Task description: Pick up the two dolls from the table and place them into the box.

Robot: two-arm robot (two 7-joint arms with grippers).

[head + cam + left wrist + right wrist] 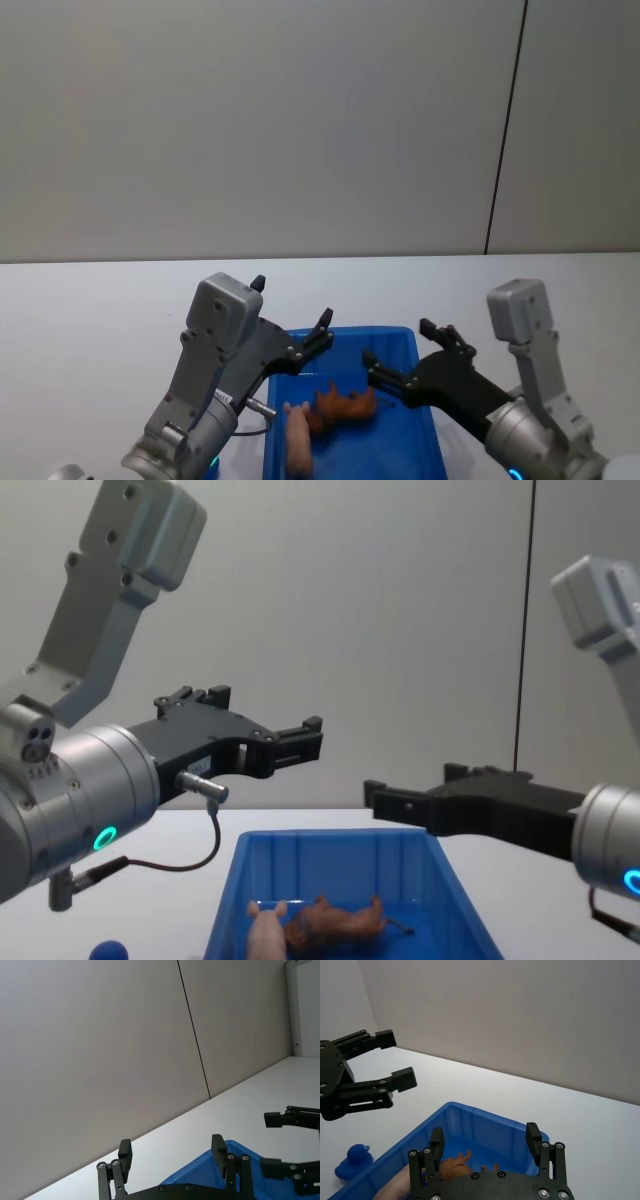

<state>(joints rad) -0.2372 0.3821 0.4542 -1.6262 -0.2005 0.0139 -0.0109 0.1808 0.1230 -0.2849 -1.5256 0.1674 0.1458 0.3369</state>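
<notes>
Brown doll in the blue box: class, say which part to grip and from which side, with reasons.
Probably its middle body, from straight above: the brown doll lies flat on the box floor, the walls block sideways reach, and the pink doll crowds one end. Close across its narrow width.

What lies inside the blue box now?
In the box lie the reddish-brown doll and, beside it, the pale pink doll. The right gripper, open over the box, covers part of its floor; the left gripper hangs open at its left rim.
</notes>
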